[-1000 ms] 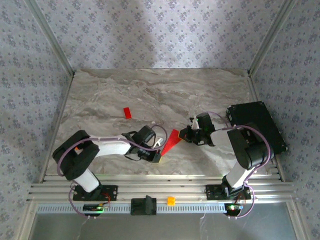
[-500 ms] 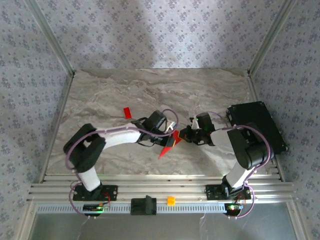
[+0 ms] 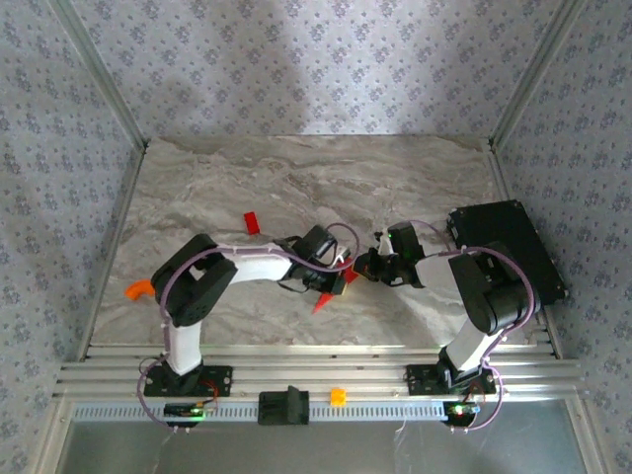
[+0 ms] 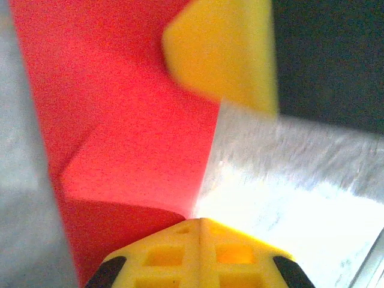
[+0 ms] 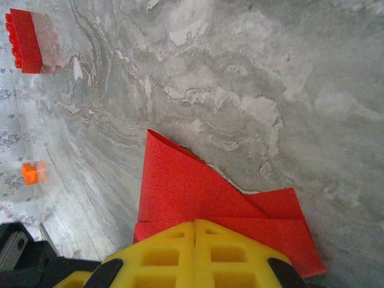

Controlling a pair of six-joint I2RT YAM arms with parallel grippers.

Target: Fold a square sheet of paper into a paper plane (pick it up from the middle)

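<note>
My left gripper (image 4: pixel 200 235) is clenched, yellow tips together at the edge of the folded red paper sheet (image 4: pixel 120 120); I cannot tell whether a layer is pinched there. My right gripper (image 5: pixel 195 235) is clenched on the sheet's wide end, at the bottom of its view. From above, the sheet lies between both grippers mid-frame on the marble table (image 3: pixel 296 178), tip pointing lower left. A red block (image 5: pixel 24 41) sits upper left, a small orange block (image 5: pixel 29 173) at the left edge

left pincer (image 3: pixel 340 277) moved from paper (image 3: pixel 322 301) tip to wide end.
</note>
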